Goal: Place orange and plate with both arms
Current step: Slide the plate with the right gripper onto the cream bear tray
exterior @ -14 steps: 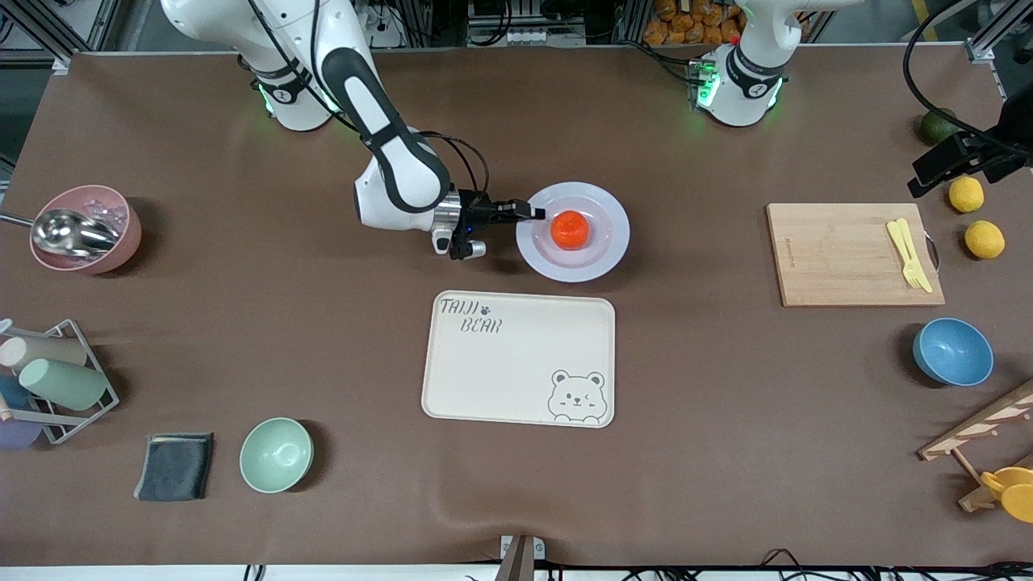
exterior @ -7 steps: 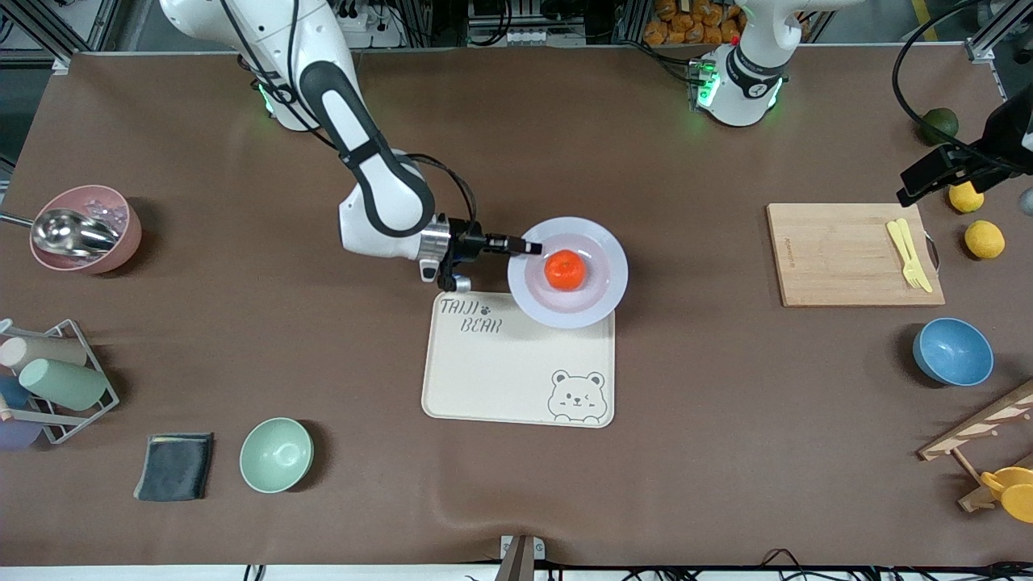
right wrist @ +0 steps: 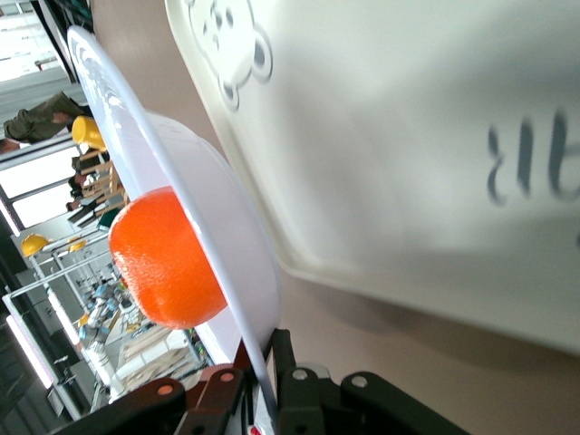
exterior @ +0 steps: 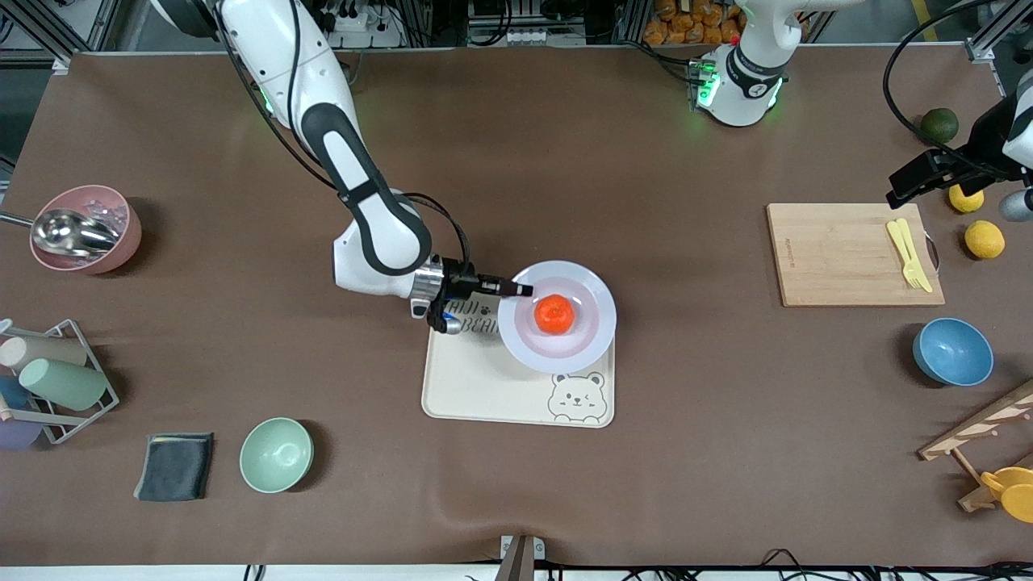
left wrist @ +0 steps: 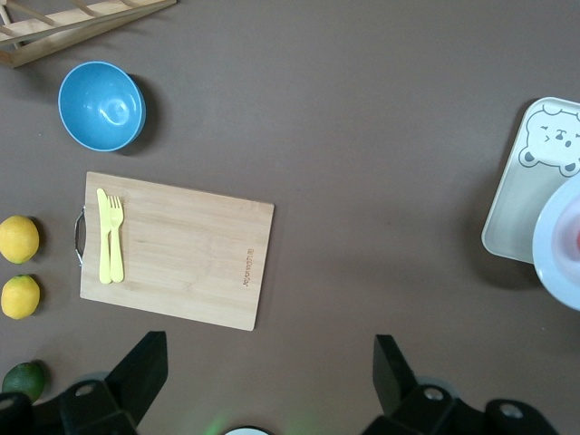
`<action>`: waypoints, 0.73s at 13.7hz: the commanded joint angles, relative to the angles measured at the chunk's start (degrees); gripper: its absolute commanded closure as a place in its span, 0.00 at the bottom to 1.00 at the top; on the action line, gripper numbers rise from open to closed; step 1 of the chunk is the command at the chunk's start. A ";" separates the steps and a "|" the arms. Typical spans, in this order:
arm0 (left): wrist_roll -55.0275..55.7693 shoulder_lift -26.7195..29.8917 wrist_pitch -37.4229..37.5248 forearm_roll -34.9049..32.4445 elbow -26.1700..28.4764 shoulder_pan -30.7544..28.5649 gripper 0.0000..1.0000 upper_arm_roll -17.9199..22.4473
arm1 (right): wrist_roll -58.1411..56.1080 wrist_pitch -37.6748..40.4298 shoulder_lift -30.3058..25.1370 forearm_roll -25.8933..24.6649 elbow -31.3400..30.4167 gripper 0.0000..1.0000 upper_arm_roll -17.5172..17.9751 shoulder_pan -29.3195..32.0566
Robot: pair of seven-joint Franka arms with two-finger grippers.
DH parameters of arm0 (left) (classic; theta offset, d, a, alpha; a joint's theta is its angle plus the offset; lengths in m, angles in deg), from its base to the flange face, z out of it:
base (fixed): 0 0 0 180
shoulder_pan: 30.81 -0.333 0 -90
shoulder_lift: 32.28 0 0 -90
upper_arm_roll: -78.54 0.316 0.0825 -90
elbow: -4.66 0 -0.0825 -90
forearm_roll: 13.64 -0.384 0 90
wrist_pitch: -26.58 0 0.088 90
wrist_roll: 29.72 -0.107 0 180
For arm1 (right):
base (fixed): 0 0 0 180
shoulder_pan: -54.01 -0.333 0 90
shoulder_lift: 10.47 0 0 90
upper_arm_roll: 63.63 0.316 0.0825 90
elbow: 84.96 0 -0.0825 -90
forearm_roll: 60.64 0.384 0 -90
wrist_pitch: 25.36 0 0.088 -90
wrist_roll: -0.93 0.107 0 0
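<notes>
- Two arms present; only the right arm is engaged. The right gripper (exterior: 523,290) is clamped on the rim of the plate (exterior: 593,323), at the rim's edge toward the right arm's end of the table.
- Governing relation: the plate is carried above the tray (exterior: 484,387), over the tray's corner nearest the robots' bases on the left arm's side. The plate's body extends from the fingers toward the left arm's end of the table, so the load hangs off one rim point. The right wrist view shows clear space between plate underside and tray surface.
- The orange (exterior: 554,314) sits in the plate's well, near centre, apart from the gripper.
- The left gripper (left wrist: 263,381) waits, jaws spread and empty, high over the table's corner by the left arm's base, above the cutting board (exterior: 854,253) area.
- Materials: plate is smooth, pale lavender-white, shallow, wide-rimmed, probably slippery. Orange is glossy, round, slightly flattened, and in my judgement liable to roll if the plate tilts. Tray is cream, rectangular, matte, with low raised rim and bear print.
</notes>
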 commanded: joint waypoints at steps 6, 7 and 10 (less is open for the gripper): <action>-4.22 0.97 -2.08 -0.36 1.48 -0.21 0.00 -2.41 | 2.59 -0.61 8.10 -5.09 8.37 1.00 0.24 2.32; -4.31 0.97 -1.99 -0.36 1.48 -0.13 0.00 -2.41 | 5.30 -0.61 8.54 -5.08 9.07 1.00 0.24 1.88; -4.48 1.14 -1.72 -0.27 1.39 -0.21 0.00 -2.41 | 9.02 -0.52 8.99 -5.26 9.95 1.00 0.32 1.26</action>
